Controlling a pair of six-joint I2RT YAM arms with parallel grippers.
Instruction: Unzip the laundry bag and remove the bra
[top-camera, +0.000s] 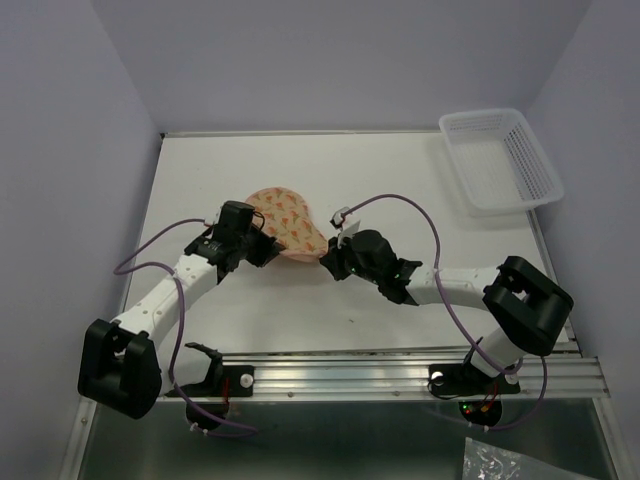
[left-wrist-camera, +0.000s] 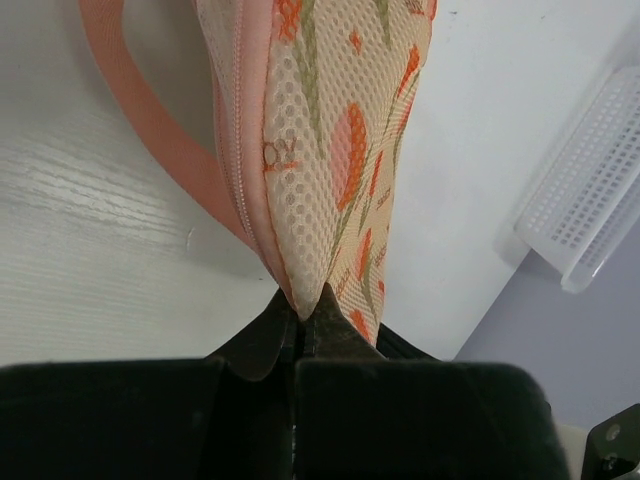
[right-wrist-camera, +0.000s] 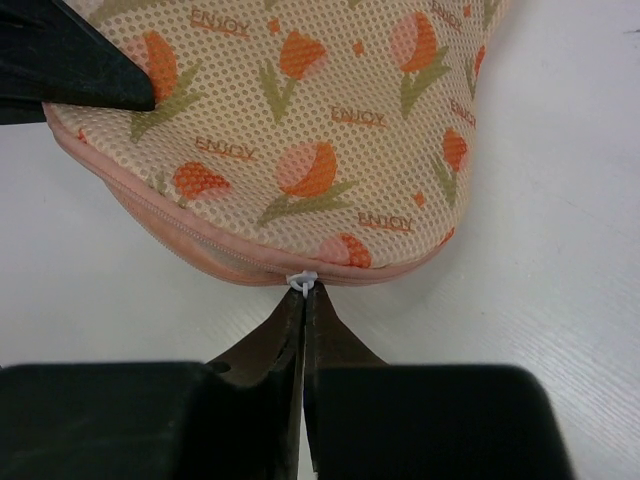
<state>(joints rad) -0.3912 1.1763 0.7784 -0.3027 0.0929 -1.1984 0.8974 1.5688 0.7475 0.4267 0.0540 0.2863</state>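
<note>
left gripper clenched on laundry bag edge | right gripper pinching white zip pull | lattice basket at counter's far-right corner

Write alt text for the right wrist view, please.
The right tool, shut, pinches the small white zip pull on the pink edge of the laundry bag. The mesh bag, printed with orange tulips and the word ENJOY, fills the upper frame, with white table around it.

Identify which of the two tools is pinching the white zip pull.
The right tool: it is shut on the white zip pull at the pink edge of the laundry bag. The left tool instead pinches the bag's mesh end.
</note>
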